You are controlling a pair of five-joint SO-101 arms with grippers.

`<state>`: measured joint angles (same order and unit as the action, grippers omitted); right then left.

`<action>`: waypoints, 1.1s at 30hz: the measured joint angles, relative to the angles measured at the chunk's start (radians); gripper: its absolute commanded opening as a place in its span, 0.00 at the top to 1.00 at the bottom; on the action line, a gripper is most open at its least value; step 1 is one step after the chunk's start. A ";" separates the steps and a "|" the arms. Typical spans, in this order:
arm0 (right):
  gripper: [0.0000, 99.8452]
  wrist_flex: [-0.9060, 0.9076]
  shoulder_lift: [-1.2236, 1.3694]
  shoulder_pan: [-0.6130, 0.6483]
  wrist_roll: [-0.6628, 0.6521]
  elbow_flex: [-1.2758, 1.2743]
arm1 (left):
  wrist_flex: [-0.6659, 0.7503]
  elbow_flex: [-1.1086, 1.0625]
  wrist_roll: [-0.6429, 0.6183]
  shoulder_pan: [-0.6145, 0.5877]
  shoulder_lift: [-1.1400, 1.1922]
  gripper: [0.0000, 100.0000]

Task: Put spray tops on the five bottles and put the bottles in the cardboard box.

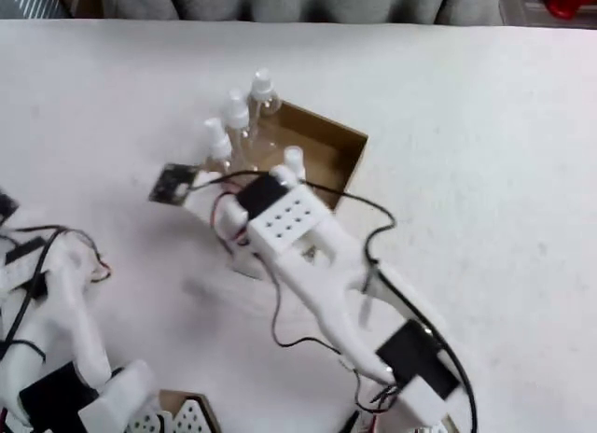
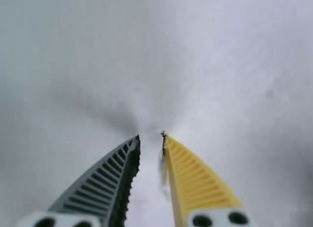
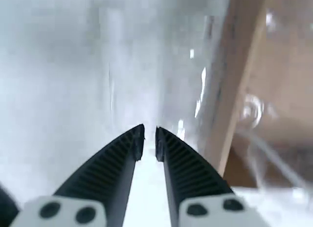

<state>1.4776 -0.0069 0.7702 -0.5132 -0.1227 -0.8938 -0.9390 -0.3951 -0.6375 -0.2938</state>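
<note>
So the white counter (image 1: 485, 125) takes up pretty much the whole overhead shot. The right arm (image 1: 317, 265) is the big thing on it, stretched from the lower right of the frame up to the middle, with a black cable (image 1: 373, 214) looping off it. The left arm (image 1: 56, 358) sits folded in the lower left corner, well apart from everything else.

The cardboard box (image 1: 326, 144) is just above center, open side up, and the right arm's front end sits against its lower left corner. I count four bottles (image 1: 239, 116), all clear and upright. Three run in a diagonal row along the box's upper left edge and one stands further in, right by the arm. From this angle I honestly can't say if that row is inside the box or just beside its wall. Each of the four has a white spray top (image 1: 262, 81) on it. There's also a small dark square just left of the box, the camera board on the right arm's wrist.

The right end effector (image 3: 148, 136) is clenched down to a thin slit with nothing in it, hovering just beside the box wall (image 3: 234, 80). The left end effector (image 2: 150, 137) is released a little, empty, over bare counter.
</note>
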 measured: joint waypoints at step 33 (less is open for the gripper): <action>0.98 0.187 -0.278 -0.166 -0.087 -0.158 | -0.235 0.060 -0.044 0.756 0.000 0.70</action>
<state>1.6648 -0.2846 0.6045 -0.6007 -0.2808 -1.1285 -0.8792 -0.4396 0.1189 -0.2938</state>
